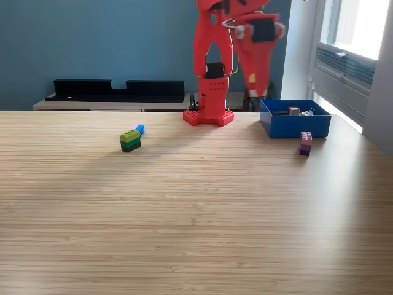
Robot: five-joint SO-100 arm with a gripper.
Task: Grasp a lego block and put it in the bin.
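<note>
lego blocks lie on the table point(196, 215); red arm point(215, 61) reared up, blurred, its gripper's opening impossible to tell.

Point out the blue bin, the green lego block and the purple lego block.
blue bin point(293, 126): exterior view, on its front wall.
green lego block point(129, 136): exterior view, on its light green top layer.
purple lego block point(305, 143): exterior view, on its front face.

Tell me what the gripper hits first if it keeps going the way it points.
The gripper, blurred, seems to point downward behind the bin. Straight on, it would probably meet the table beside the bin's back-left corner first; depth is unclear.
</note>
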